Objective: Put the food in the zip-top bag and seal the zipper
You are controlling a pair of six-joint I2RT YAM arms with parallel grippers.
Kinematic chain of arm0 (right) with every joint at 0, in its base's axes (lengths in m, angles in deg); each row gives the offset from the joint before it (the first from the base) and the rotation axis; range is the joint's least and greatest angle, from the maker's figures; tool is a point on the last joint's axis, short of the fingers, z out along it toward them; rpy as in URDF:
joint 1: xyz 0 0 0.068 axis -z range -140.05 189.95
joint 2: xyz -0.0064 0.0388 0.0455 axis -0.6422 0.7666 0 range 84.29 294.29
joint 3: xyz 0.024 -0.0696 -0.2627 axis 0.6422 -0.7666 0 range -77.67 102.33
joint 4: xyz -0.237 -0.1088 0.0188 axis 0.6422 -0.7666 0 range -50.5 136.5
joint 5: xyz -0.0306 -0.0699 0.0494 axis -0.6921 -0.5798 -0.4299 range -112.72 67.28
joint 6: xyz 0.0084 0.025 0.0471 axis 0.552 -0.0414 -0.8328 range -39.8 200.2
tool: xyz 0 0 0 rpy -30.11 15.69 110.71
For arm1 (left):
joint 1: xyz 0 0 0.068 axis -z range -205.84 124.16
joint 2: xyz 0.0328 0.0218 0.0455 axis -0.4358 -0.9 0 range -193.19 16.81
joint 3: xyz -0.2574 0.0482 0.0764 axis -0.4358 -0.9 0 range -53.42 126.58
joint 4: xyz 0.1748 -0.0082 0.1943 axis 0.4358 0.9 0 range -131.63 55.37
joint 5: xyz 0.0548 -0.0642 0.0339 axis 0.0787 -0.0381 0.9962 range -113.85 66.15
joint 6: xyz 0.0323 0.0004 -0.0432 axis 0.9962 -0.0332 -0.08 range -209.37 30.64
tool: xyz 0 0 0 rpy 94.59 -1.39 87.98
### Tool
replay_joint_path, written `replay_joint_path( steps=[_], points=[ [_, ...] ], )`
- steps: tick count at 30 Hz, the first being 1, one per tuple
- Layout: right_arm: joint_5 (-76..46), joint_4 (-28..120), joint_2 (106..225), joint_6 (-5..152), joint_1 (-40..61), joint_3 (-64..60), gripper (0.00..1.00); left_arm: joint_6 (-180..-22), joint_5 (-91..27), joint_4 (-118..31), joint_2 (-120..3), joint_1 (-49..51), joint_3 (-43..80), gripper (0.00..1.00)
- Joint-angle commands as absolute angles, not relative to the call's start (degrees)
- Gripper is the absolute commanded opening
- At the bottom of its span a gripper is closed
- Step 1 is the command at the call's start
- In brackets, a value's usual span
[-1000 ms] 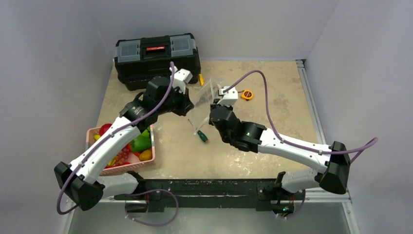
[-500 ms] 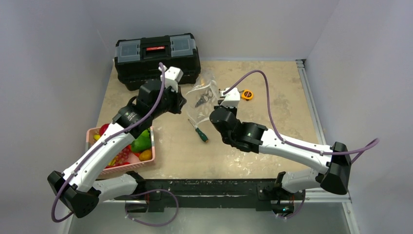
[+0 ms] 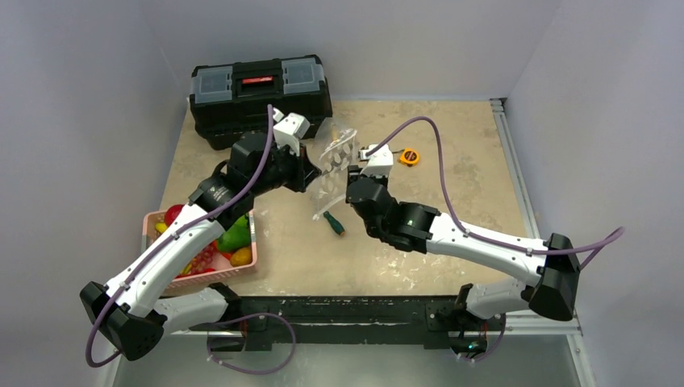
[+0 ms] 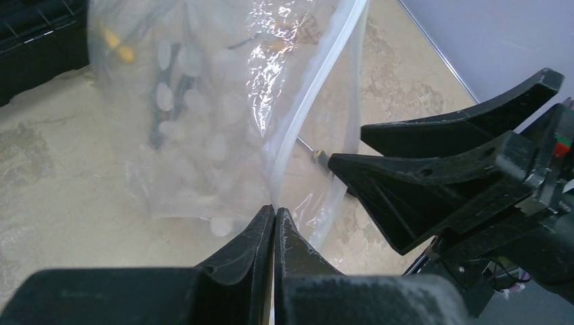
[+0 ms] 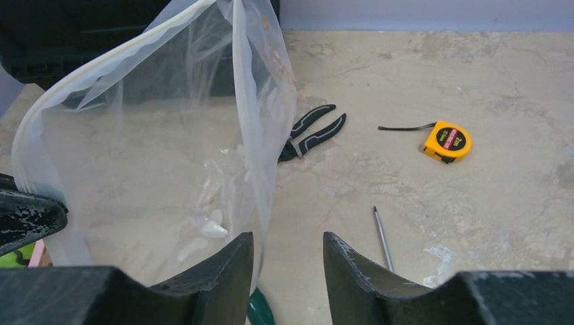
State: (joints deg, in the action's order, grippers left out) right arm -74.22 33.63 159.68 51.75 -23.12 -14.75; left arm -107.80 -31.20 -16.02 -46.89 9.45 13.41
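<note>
The clear dotted zip-top bag (image 3: 331, 165) hangs lifted between my two grippers, its mouth partly open. My left gripper (image 4: 273, 210) is shut on the bag's mouth edge, right at the whitish zipper (image 4: 318, 81). In the top view it (image 3: 310, 173) sits at the bag's left side. My right gripper (image 5: 288, 240) is open; the bag (image 5: 149, 156) hangs against its left finger, and the zipper (image 5: 101, 71) curves above. The food (image 3: 230, 238), green, red and yellow toys, lies in the pink basket (image 3: 211, 279) at the left. I see no food in the bag.
A black toolbox (image 3: 260, 85) stands at the back left. A yellow tape measure (image 5: 447, 141) and black pliers (image 5: 313, 132) lie beyond the bag. A green-handled screwdriver (image 3: 333, 223) lies under the bag, near the right gripper.
My left gripper drew back to the left, then came back onto the bag's edge. The bag spread and slumped, and is now pulled up again. The right arm barely moved.
</note>
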Motion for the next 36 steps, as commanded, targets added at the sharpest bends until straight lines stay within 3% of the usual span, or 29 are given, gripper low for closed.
replay_joint_path(
  steps=[1, 6, 11, 13, 17, 21, 24, 36],
  points=[
    [-74.8, 37.8, 160.5, 52.7, -23.4, -11.8, 0.46, -108.4, -33.7, -19.4, -45.9, 9.6, 13.6, 0.00],
    [-70.3, 40.8, 160.8, 52.5, -23.3, -11.8, 0.66, -108.5, -33.9, -19.1, -46.1, 9.6, 13.9, 0.00],
    [-66.0, 45.1, 160.3, 51.7, -22.9, -13.1, 0.68, -108.4, -33.4, -18.5, -46.5, 9.7, 14.3, 0.00],
    [-67.0, 45.2, 160.5, 51.3, -22.7, -13.5, 0.62, -108.4, -33.4, -18.4, -46.5, 9.6, 14.3, 0.00],
    [-70.1, 42.6, 160.4, 50.2, -22.8, -13.4, 0.37, -108.3, -32.2, -17.9, -46.5, 9.6, 14.5, 0.00],
    [-70.7, 43.2, 160.1, 50.4, -22.7, -14.6, 0.25, -108.5, -31.8, -17.8, -46.5, 9.6, 14.5, 0.00],
    [-71.9, 41.8, 160.6, 49.1, -22.8, -14.2, 0.01, -108.5, -31.7, -17.8, -46.5, 9.6, 14.5, 0.00],
    [-78.4, 38.7, 158.0, 57.4, -22.7, -14.4, 0.00, -107.8, -33.2, -16.8, -46.8, 9.6, 14.8, 0.00]
  ],
)
